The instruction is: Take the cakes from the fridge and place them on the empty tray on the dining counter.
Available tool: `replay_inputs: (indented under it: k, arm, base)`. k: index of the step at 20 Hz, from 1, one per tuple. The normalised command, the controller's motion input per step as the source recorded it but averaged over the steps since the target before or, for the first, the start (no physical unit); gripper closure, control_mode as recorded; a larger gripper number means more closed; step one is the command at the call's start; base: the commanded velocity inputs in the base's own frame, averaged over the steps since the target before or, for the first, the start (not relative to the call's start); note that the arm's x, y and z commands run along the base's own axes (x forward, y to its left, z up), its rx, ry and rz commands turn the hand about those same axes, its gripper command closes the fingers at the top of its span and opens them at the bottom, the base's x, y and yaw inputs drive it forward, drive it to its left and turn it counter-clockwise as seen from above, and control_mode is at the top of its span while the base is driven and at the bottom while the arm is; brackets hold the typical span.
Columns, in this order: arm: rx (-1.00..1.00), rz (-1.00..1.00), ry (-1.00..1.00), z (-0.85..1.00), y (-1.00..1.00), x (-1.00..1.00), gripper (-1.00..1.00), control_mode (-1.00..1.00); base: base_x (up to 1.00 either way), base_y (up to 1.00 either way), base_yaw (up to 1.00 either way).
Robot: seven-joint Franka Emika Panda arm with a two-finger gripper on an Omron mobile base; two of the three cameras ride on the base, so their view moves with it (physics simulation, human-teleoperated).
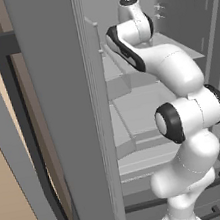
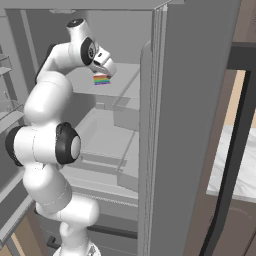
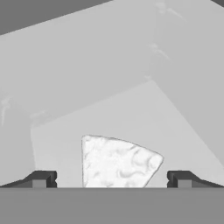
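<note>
White arm, rounded segments, black joint rings; pincer w/ small dark tips.

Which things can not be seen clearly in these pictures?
- Second cake: I see one cake on the fridge shelf.
- Cake's near end, hand view: cut off by the bottom edge between the open fingers.
- Cake, left base view: hidden behind the arm.
- Tray: not visible.

Arm folded upward, gripper jaws spread wide.

My white arm has dark joints. The wedge cake slice shows rainbow layers, white rippled frosting on top. The fridge is plain grey.
</note>
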Motion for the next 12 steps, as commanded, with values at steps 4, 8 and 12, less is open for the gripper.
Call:
replay_inputs:
  k: [4,8,12]
  arm:
    - [0.01,-0.05,0.00,-0.23,0.00,0.00,-1.00,-1.00]
    - [0.02,-0.03,0.00,-0.30,0.00,0.06,-1.00,-1.00]
    - [0.00,-0.01,0.00,-0.21,0.00,0.34,-1.00,-1.00]
  base:
    - [0.00,0.00,0.00]
    - [0.00,0.00,0.00]
    - [0.00,0.00,0.00]
